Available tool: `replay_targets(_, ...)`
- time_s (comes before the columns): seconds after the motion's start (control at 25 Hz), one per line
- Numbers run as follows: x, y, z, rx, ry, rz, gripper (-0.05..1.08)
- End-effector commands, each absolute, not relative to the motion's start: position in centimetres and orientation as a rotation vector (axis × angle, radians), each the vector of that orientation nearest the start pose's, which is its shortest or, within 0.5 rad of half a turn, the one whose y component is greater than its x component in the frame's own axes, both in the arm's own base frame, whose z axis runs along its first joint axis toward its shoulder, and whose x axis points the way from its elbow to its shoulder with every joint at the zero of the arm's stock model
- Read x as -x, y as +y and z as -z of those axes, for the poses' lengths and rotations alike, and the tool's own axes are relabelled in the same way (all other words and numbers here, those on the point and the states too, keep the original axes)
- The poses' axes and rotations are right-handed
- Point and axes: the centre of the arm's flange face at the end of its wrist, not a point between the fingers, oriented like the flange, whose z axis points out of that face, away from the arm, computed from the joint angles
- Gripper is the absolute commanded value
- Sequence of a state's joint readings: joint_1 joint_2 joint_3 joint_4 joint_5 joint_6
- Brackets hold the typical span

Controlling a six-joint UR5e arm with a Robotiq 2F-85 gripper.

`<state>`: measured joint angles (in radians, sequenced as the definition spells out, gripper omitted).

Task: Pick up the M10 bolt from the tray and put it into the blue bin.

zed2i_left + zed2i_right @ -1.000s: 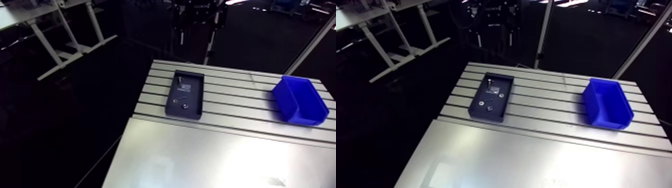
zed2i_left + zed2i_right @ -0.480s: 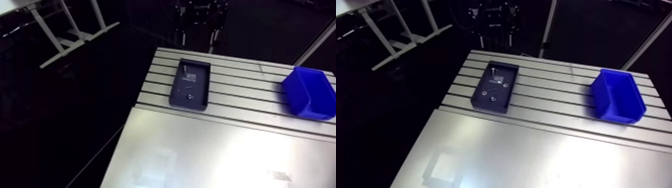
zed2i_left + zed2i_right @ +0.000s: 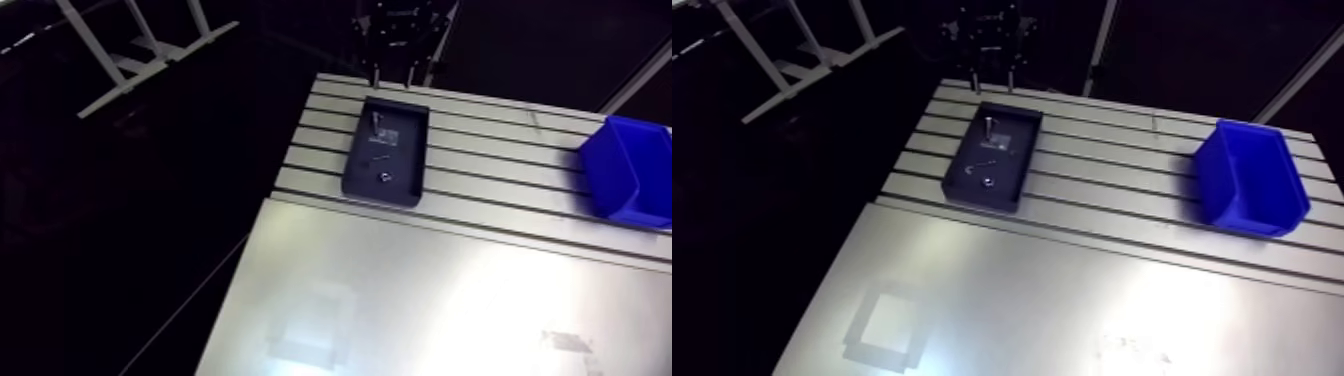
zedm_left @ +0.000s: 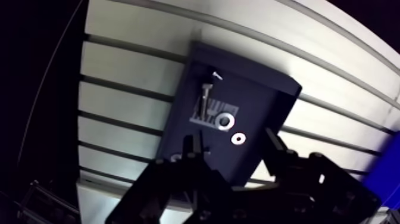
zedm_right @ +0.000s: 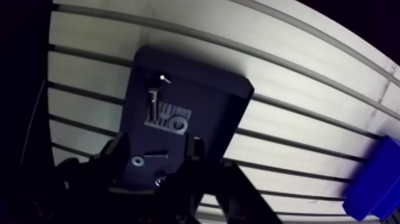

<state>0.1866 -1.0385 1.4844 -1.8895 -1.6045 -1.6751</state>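
A dark tray (image 3: 994, 155) lies on the slotted table, at its left side in the arm view. On the tray's floor (image 4: 262, 107) lie a long bolt (image 4: 205, 101), three washers (image 4: 224, 121), a small screw (image 5: 163, 78) and a thin screw (image 5: 156, 156). The blue bin (image 3: 1250, 190) stands at the table's right side, well apart from the tray. My gripper (image 4: 233, 149) hangs above the tray, open, with nothing between its fingers (image 4: 190, 149). The bolt lies ahead of the fingertips. In the arm view the gripper (image 3: 992, 78) shows small and dark over the tray's far end.
A smooth metal plate (image 3: 1072, 300) covers the near half of the table. The table's left edge (image 3: 887, 190) runs close beside the tray. A corner of the blue bin (image 5: 375, 179) shows beside the gripper in the wrist view.
The whole arm view has shifted, so the camera has moved. Tray, parts and bin lie as before. The gripper now shows closer to the tray's far end.
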Motion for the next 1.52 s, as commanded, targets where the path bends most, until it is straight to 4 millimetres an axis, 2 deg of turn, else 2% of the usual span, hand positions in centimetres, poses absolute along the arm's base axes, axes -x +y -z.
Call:
replay_targets(0.04, 62.3, -25.1, -23.1, 0.432, 2.983, -0.049, 0.44)
replay_targets(0.72, 61.2, -25.1, -21.0, 0.356, 2.978, -0.032, 0.44)
replay_targets(1.52, 61.6, -25.2, -17.8, 0.347, 2.98, -0.009, 0.47)
